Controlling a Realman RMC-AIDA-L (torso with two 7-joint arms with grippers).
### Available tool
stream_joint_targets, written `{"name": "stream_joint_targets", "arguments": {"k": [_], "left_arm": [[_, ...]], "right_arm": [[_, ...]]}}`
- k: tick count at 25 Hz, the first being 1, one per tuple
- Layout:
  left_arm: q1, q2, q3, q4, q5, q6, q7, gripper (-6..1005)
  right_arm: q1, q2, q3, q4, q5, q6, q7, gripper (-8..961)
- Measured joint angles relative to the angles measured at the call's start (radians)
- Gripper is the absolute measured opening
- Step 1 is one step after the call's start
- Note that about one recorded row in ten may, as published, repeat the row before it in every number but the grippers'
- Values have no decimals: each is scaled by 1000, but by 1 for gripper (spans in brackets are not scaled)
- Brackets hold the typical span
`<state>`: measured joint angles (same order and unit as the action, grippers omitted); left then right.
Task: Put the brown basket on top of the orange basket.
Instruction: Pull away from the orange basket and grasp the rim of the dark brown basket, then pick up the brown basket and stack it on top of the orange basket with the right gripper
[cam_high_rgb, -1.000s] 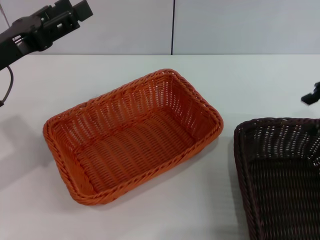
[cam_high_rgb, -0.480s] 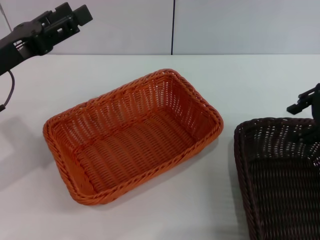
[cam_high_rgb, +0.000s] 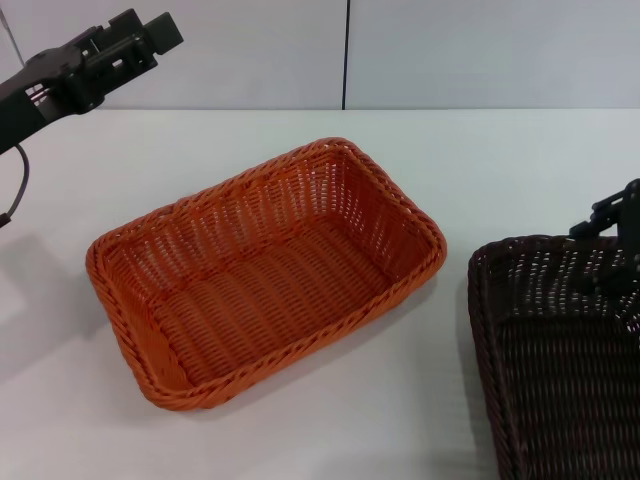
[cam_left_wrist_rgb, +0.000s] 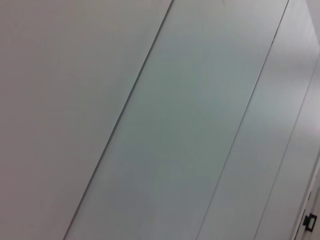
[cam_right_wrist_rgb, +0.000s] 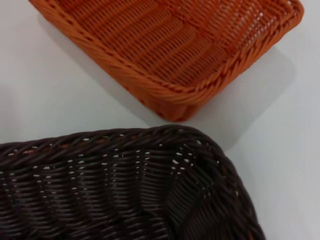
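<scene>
The orange basket (cam_high_rgb: 265, 270) sits empty in the middle of the white table, also seen in the right wrist view (cam_right_wrist_rgb: 190, 45). The brown basket (cam_high_rgb: 560, 370) rests on the table at the right, cut off by the picture's edge; its braided rim crosses the lower half of the right wrist view (cam_right_wrist_rgb: 125, 195). My right gripper (cam_high_rgb: 615, 235) hangs over the brown basket's far rim at the right edge, only partly in view. My left gripper (cam_high_rgb: 110, 50) is raised high at the far left, well away from both baskets.
The white table (cam_high_rgb: 480, 160) runs back to a pale panelled wall (cam_high_rgb: 450, 50). The left wrist view holds only that wall (cam_left_wrist_rgb: 160, 120). A dark cable (cam_high_rgb: 15, 185) hangs from the left arm at the left edge.
The right gripper has come in from the right edge and dropped lower, now over the brown basket's far rim. The left arm has barely shifted. Both baskets lie where they were.
</scene>
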<state>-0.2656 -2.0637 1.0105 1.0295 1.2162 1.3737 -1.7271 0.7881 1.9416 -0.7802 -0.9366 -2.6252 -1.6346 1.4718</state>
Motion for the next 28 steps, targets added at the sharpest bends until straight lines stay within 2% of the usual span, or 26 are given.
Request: {"name": "stream_joint_targets", "arguments": {"k": [7,17,22,26,27,28], "left_arm": [[-4,1,-1,-16,0,-1,7,828],[-9,2,-6,-40,0,1,14,828],[-9,2,-6,-44,0,1,14,828],[-9,2,-6,-50,-20,13,37,828],[-8,4,-8,-53,-35,17,41,828],[-8,4,-8,-53,-35,17,41,828]], "right_arm": [[-1,5,-8,63,1,29,-16,590],[-13,3,-2,75,-5,50,-42,553],[-21,-9,-6,74,-4,32,-62,322],[-23,-19,3,77,1,18,-70,277],[-25,-34,17,79,21,-18,-78,266],[-25,-34,17,79,21,-18,-78,265]]}}
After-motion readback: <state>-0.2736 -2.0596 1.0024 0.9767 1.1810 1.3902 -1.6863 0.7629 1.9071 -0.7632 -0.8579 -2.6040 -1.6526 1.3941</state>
